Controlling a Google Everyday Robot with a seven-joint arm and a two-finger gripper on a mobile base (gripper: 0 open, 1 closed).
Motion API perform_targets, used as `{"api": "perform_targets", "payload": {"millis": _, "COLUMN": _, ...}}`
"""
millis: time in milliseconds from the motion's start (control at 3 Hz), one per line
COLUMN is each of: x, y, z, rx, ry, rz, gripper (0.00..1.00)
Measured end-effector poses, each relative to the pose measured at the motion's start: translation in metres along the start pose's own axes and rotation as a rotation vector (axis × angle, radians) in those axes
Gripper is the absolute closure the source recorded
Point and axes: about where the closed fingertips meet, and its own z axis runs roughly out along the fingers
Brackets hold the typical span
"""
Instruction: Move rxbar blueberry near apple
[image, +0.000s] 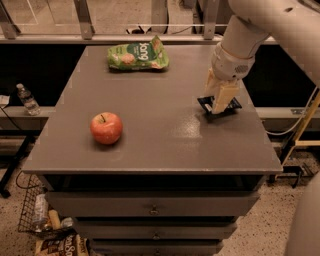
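The rxbar blueberry (218, 107) is a small dark flat bar held in my gripper just above the grey table (165, 150) near its right edge. My gripper (219, 96) points down right over the bar and holds it, hiding its middle. The apple (106, 128) is red with yellowish patches. It sits on the left front part of the table, far to the left of the bar and the gripper.
A green crinkly snack bag (138, 54) lies at the back of the table. The table's right edge is close beside the bar. Drawers are below the front edge. A water bottle (27, 99) stands on a ledge at the left.
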Motion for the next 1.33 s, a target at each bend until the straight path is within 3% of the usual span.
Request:
{"api": "perform_targets", "payload": {"millis": 333, "x": -0.047, "y": 0.013, "z": -0.053, "rx": 0.126, "ry": -0.06, "rz": -0.061, "gripper": 1.0}}
{"api": "perform_targets", "payload": {"millis": 667, "x": -0.048, "y": 0.014, "z": -0.056, "rx": 0.133, "ry": -0.056, "rz": -0.062, "gripper": 1.0}}
{"api": "perform_targets", "payload": {"millis": 1000, "x": -0.075, "y": 0.012, "z": -0.047, "rx": 0.117, "ry": -0.049, "rz": -0.14, "gripper": 1.0}}
{"api": "perform_targets", "payload": {"millis": 1333, "x": -0.127, "y": 0.004, "z": -0.044, "rx": 0.113, "ry": -0.02, "rz": -0.297, "gripper": 1.0}}
